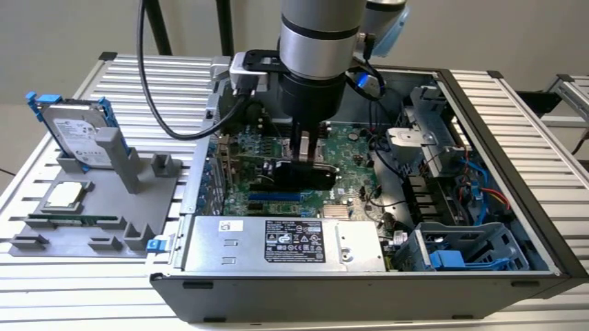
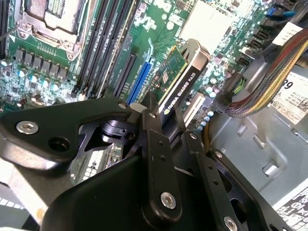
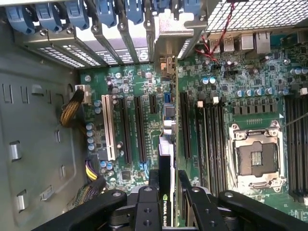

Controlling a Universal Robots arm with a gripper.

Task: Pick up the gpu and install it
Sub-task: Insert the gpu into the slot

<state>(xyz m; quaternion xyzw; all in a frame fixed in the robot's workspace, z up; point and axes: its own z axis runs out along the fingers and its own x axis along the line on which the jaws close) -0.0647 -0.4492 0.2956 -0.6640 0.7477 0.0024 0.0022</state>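
The black two-fingered pincer (image 1: 308, 153) is clamped on the flat black-and-green gpu card (image 1: 304, 174), held edge-down at the centre of the exterior view, over the green motherboard (image 1: 354, 148) inside the open computer case — picked up, apparently not yet seated in a slot.

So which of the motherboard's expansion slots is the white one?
The white slot is the outermost of the row, nearest the bundled power cables; the others are black or blue. The claw holds the gpu farther along.

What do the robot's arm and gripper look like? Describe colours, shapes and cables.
The arm is a silver-grey cylinder with a black band and a pale blue joint cap. A black cable loops beside it. The gripper is black, its linkage bars studded with silver screws in both wrist views.
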